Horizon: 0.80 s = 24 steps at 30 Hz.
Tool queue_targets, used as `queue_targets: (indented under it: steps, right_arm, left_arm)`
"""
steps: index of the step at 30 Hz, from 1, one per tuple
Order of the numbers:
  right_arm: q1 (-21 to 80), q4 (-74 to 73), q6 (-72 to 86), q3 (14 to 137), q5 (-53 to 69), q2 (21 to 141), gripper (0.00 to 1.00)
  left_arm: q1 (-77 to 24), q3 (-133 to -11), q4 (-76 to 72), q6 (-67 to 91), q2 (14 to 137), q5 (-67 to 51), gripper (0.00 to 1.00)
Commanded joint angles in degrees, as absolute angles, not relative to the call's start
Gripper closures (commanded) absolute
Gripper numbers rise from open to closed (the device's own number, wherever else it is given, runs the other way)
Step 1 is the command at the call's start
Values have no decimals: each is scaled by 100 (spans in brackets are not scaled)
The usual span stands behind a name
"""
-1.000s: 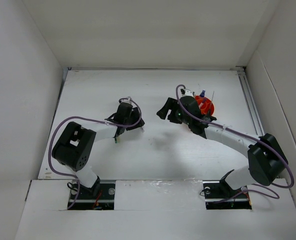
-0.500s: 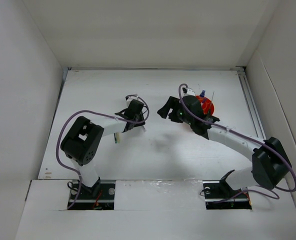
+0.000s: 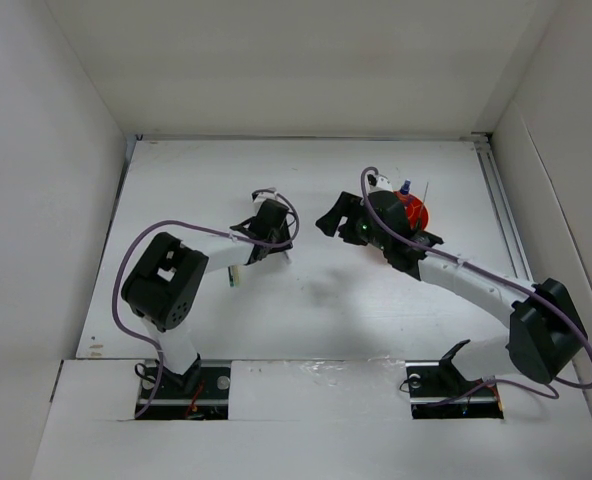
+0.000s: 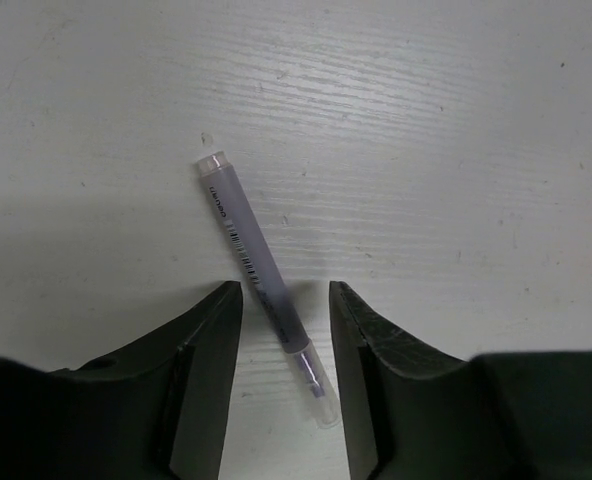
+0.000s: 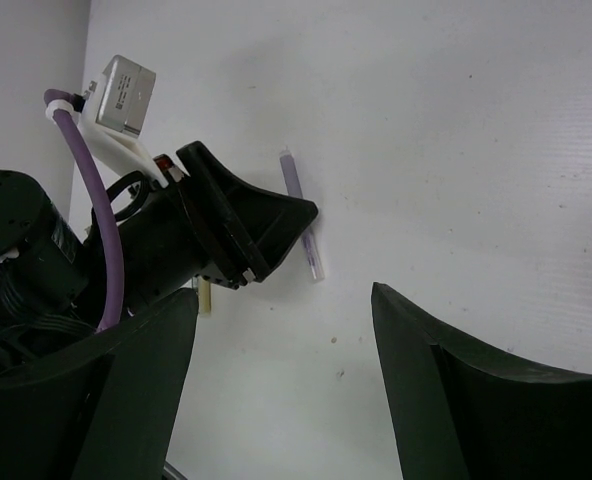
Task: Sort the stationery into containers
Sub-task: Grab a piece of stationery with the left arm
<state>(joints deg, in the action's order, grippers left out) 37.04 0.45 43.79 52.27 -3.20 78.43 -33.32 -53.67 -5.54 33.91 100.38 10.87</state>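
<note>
— What is the left gripper (image 4: 285, 292) over?
— A thin pen (image 4: 261, 270). It has a round, pale lilac barrel, faintly see-through, with small black print and a barcode along it and clear ends. It lies flat and slanted, running from upper left of centre down to the bottom middle of the left wrist view.

— Is it gripped?
— No. The jaws stand apart astride its lower end, with a strip of bare surface showing on each side. The fingers (image 4: 206, 370) are matte black plastic, shaped like blunt curved wedges.

— And the right gripper (image 5: 284, 295)?
— It is spread wide with nothing between the jaws, and it is the same black plastic. In its view the pen sits in the upper middle, just by the left gripper's tip.

— Where is the tub (image 3: 416, 213)?
— Right of centre in the top view. It is round orange plastic, half hidden behind the right arm. A blue-tipped item and thin sticks stand up out of it, but I cannot tell which compartments they are in. The pen lies well apart from it, to the left.

— What about the surface and the room?
— The table (image 4: 456, 120) is matte white with fine parallel streaks and a few dark specks. Plain white walls (image 3: 276, 60) close it in on three sides. A glossy lilac cable (image 5: 98, 210) loops along the left arm.
</note>
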Motion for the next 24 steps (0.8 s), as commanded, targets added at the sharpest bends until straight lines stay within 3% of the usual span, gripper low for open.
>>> queue_targets:
  steps: [1,3,10,16,24]
  right_arm:
    - [3656,167,4464,5203,-387,7682,24]
    - [3604,167,4465,5203,-457,7682,23]
    - [3604,114,4465,5203,-457,7795,19]
    - [3551,114,4465,5256,-334,7910,16]
    - [3551,114,4465,5308,-272,8068,15]
  left_arm:
    - [-3313,-5045,106,3340,10038,1072,64]
    - [-3313,-4993,105,3340,9976,1011,78]
    - [-3313,-4843,-132,3340,9458,748,93]
    - [-3313,-4711,-439,3287,9141,274,100]
    - [-3313,-4562,-967,3173,8974,-491,100]
